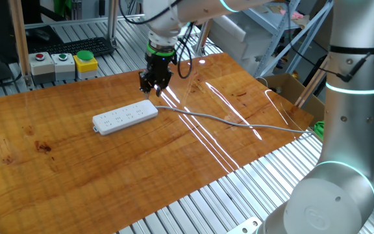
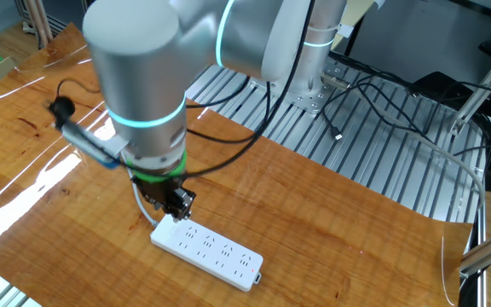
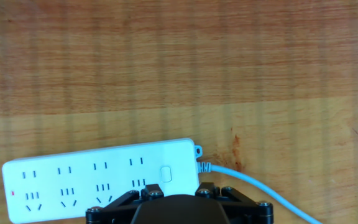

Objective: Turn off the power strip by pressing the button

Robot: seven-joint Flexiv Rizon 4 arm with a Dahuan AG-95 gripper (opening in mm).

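Note:
The white power strip (image 1: 125, 117) lies flat on the wooden table, its thin grey cable (image 1: 239, 121) running off to the right. It also shows in the other fixed view (image 2: 207, 244) and in the hand view (image 3: 98, 179). The button (image 3: 165, 173) is a small white rounded switch at the strip's cable end. My gripper (image 1: 154, 86) hangs just above and behind that cable end, apart from the strip. In the hand view only the black gripper body (image 3: 178, 208) shows at the bottom edge; the fingertips are hidden, so I cannot tell their state.
Grey boxes with red (image 1: 40, 58) and green (image 1: 62, 57) buttons and a yellow-housed button (image 1: 85, 60) stand at the table's far left edge. A cardboard box (image 1: 289, 88) sits beyond the right edge. The robot's base column (image 1: 352, 117) stands at the right.

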